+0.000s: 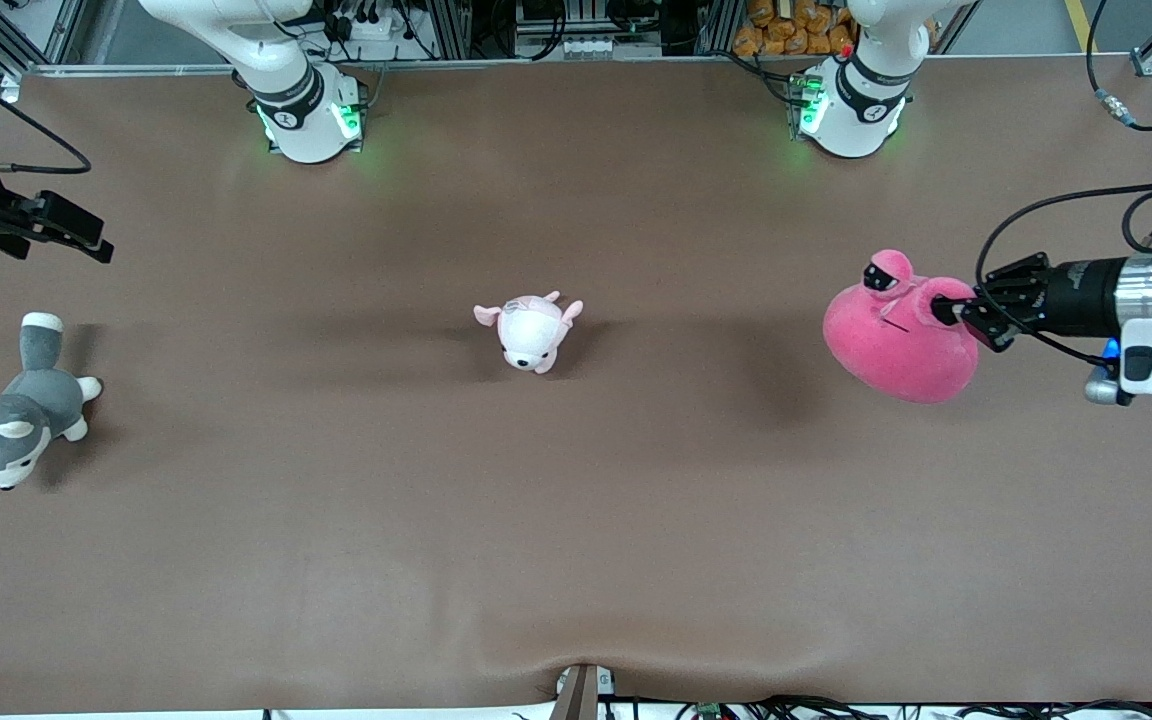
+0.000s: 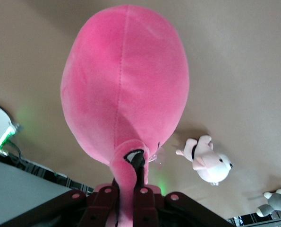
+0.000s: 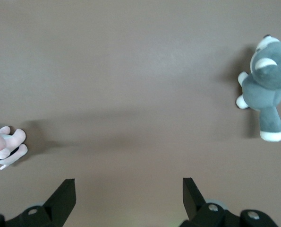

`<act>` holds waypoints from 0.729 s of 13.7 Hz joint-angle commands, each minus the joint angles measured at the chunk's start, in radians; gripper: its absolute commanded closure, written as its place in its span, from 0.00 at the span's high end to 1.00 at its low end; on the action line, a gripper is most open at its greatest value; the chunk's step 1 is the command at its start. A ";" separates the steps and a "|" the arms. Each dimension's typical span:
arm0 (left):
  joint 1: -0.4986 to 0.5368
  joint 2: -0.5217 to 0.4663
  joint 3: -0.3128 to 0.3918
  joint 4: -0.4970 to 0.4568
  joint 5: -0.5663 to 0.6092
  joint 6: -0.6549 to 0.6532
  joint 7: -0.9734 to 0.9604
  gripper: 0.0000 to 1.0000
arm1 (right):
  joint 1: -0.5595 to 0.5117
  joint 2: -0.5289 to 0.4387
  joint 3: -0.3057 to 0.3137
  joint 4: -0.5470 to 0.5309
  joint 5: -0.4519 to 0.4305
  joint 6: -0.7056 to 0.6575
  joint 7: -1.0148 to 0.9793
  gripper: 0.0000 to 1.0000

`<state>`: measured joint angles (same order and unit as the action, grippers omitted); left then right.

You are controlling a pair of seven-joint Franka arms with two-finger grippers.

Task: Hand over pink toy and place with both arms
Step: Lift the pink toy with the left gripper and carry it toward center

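The pink toy [image 1: 894,335] is a big hot-pink plush with dark eyes. It hangs in the air over the table toward the left arm's end. My left gripper [image 1: 958,308] is shut on a protruding pink part of it. In the left wrist view the toy [image 2: 126,85] fills the middle, and that part is pinched at the gripper [image 2: 129,187]. My right gripper [image 1: 86,235] is open and empty, up over the right arm's end of the table. Its fingers [image 3: 64,196] show wide apart in the right wrist view.
A small pale pink-and-white plush [image 1: 533,329] lies mid-table, also in the left wrist view [image 2: 206,160] and the right wrist view [image 3: 3,144]. A grey-and-white husky plush [image 1: 16,412] lies at the right arm's end, also in the right wrist view [image 3: 268,80].
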<state>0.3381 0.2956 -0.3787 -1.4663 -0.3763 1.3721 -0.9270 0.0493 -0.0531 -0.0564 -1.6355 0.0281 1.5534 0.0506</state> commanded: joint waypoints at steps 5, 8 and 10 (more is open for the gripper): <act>-0.001 -0.029 -0.201 0.090 -0.047 -0.021 -0.312 0.00 | 0.145 0.206 0.000 0.152 0.020 0.039 0.260 1.00; -0.042 -0.023 -0.207 0.110 -0.091 0.031 -0.404 0.00 | 0.237 0.274 0.000 0.171 0.001 0.095 0.379 1.00; -0.092 -0.021 -0.206 0.109 -0.099 0.076 -0.485 0.00 | 0.268 0.300 0.000 0.169 0.009 0.128 0.371 1.00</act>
<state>0.2900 0.2683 -0.5839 -1.3750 -0.4562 1.4161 -1.3316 0.2943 0.2140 -0.0477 -1.5051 0.0377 1.6783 0.4096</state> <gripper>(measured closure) 0.894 0.000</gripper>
